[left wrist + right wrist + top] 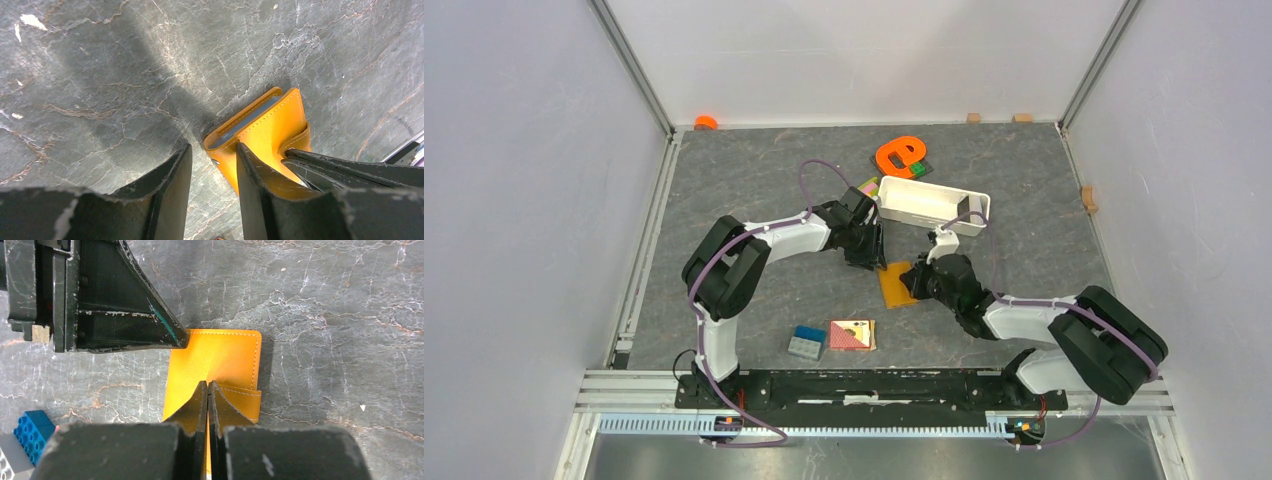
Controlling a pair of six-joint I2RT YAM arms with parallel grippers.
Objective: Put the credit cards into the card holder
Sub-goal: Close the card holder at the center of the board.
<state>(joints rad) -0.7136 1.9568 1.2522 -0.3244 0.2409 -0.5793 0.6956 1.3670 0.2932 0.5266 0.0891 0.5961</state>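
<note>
The tan-orange card holder (892, 287) lies folded on the table between both grippers. In the left wrist view its edge (265, 125) gapes a little and shows a grey-blue strip inside; I cannot tell if that is lining or a card. No loose credit cards show in any view. My left gripper (214, 146) is open, its right finger against the holder's near corner. My right gripper (207, 385) is shut, its tips pressed on top of the holder (215, 355) beside the clasp strap (242, 397).
A white tray (902, 212) stands just behind the grippers, with an orange ring-shaped object (886, 157) beyond it. A blue-and-grey block (806, 342) and a red-and-tan tile (852, 335) lie near the front. Walls enclose the table on three sides.
</note>
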